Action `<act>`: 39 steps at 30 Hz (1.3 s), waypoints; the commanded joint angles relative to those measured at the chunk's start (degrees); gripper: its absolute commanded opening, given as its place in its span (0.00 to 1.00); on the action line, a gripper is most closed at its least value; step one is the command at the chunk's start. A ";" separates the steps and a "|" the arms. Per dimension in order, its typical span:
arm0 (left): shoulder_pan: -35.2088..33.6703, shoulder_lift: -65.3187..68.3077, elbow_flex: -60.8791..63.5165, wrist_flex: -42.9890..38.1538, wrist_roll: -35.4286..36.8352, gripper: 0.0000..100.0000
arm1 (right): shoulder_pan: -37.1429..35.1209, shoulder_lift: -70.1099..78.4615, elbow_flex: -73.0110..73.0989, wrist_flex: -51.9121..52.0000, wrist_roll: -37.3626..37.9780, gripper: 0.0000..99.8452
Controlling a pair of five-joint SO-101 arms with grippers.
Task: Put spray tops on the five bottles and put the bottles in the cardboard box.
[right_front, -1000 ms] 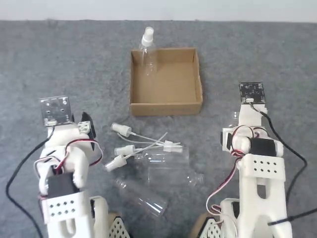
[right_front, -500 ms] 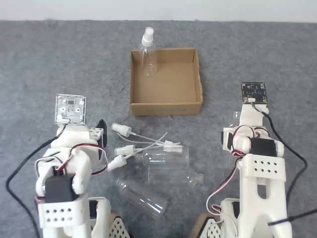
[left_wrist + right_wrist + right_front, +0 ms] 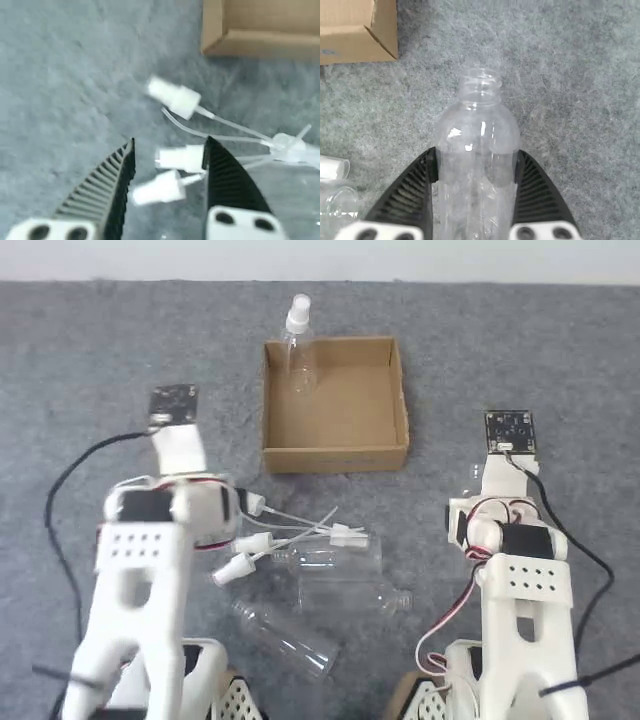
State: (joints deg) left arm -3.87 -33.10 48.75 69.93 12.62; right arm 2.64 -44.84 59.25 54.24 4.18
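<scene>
The left end effector (image 3: pixel 167 147), jaws spread, has advanced in the last second and now hovers over the loose white plastic spray tops (image 3: pixel 179 158) lying just near of the brown cardboard box (image 3: pixel 335 456). The right end effector (image 3: pixel 475 159) pinches a clear uncapped plastic bottle (image 3: pixel 477 135). Picking up a top appears to be next.

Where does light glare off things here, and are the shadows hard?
Right wrist view: small white glints sit on the shoulder of the bottle in the right gripper. High view: the lying bottles show faint glints; the shade in the box is soft.
</scene>
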 commanded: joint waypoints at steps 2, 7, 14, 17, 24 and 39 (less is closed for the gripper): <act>4.22 4.57 -3.74 -2.90 8.35 0.21 | 0.57 -1.80 -0.97 -1.19 -0.18 0.02; 4.40 7.82 -3.38 -6.86 12.48 0.21 | 0.57 -1.80 -0.97 -1.27 -0.09 0.02; 4.40 15.65 -3.38 -12.84 13.45 0.22 | 0.57 -1.80 -0.97 -1.27 -0.09 0.02; 4.40 20.48 -4.35 -15.82 15.65 0.21 | 0.57 -1.80 -0.97 -1.19 -0.09 0.02; 4.40 30.24 -10.51 -16.62 15.74 0.21 | 0.57 -1.80 -0.88 -1.19 -0.09 0.02; 0.18 41.85 -19.56 -12.92 15.65 0.16 | 0.57 -1.80 -0.88 -1.19 -0.09 0.02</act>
State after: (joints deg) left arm -3.43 9.19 32.04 55.87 27.74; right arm 2.64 -44.84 59.25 54.24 4.18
